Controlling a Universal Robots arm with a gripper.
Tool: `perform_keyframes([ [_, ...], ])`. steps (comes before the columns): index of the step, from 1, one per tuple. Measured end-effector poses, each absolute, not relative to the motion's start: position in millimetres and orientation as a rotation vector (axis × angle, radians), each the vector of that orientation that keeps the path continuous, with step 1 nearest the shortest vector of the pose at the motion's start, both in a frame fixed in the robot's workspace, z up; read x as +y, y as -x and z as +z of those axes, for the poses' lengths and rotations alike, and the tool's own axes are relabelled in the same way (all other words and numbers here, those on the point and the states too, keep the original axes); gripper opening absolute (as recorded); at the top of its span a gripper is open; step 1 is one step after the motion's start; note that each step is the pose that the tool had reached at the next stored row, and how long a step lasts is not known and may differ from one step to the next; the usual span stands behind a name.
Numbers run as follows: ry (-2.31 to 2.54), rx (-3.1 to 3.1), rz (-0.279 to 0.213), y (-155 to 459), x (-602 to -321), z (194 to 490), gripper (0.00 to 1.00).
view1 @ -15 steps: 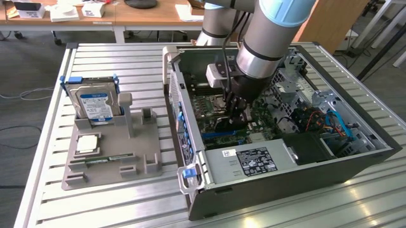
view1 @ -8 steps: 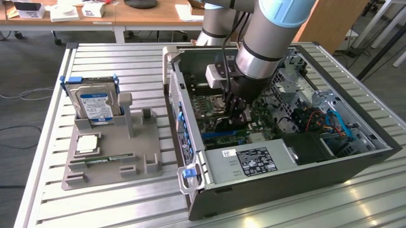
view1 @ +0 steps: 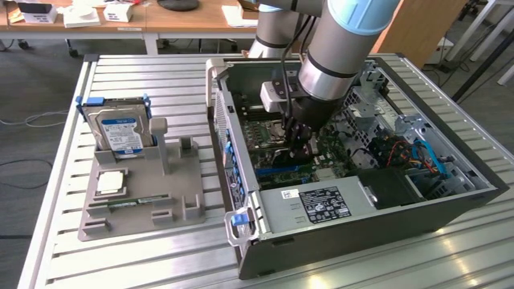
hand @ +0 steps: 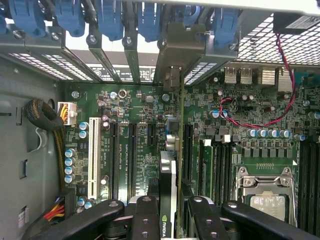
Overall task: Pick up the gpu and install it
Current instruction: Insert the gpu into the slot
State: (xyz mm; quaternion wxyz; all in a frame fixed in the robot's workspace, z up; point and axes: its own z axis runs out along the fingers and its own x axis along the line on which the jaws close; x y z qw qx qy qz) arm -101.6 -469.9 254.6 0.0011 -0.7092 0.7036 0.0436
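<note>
The gpu (hand: 168, 170) is a thin dark card seen edge-on, standing upright over the green motherboard (hand: 135, 110) among the long black expansion slots. Its silvery metal bracket (hand: 176, 52) reaches up to the case's rear slot openings. My gripper (hand: 170, 222) is shut on the gpu, with a black finger (hand: 147, 215) on one side of the card and another on the far side. In the exterior view the gripper (view1: 295, 141) reaches down into the open computer case (view1: 241, 180), and the gpu (view1: 283, 158) shows as a dark shape just beneath it.
Blue slot latches (hand: 110, 20) line the rear of the case. A white slot (hand: 94, 155) and the processor socket (hand: 265, 192) flank the card. Outside the case, a grey fixture (view1: 144, 198) holds a hard drive (view1: 120, 129) and a memory stick (view1: 129, 203). The power supply (view1: 321, 205) sits at the rear.
</note>
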Motion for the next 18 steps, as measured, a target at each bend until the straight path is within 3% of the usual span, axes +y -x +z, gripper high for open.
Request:
perform_keyframes([
  [18, 2.227, 2.209, 0.137, 101.7, -470.1, 253.9, 0.27],
])
